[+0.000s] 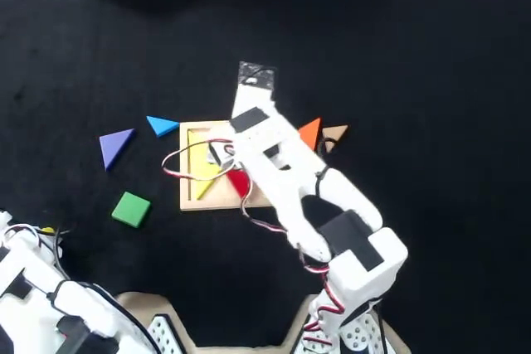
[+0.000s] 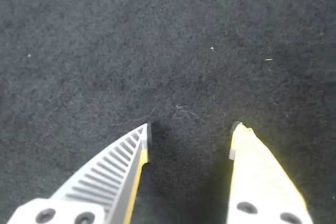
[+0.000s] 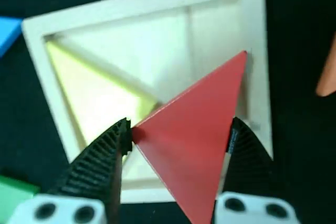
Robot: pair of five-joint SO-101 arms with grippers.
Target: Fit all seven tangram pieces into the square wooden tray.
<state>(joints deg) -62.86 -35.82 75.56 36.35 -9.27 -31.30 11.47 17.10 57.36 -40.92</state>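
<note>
The left gripper [image 2: 191,129] hangs open over bare bench [image 2: 157,35], well apart from the tray [image 3: 131,1], while the nearer right gripper [image 3: 181,124] clamps the red triangle [image 3: 194,150] over the tray, beside the yellow triangle [image 3: 94,87] lying in it, one corner overhanging the rim

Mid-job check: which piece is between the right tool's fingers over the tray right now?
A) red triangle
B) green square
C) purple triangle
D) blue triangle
A: the right wrist view shows the red triangle between the fingers of the right tool, above the wooden tray.
</note>
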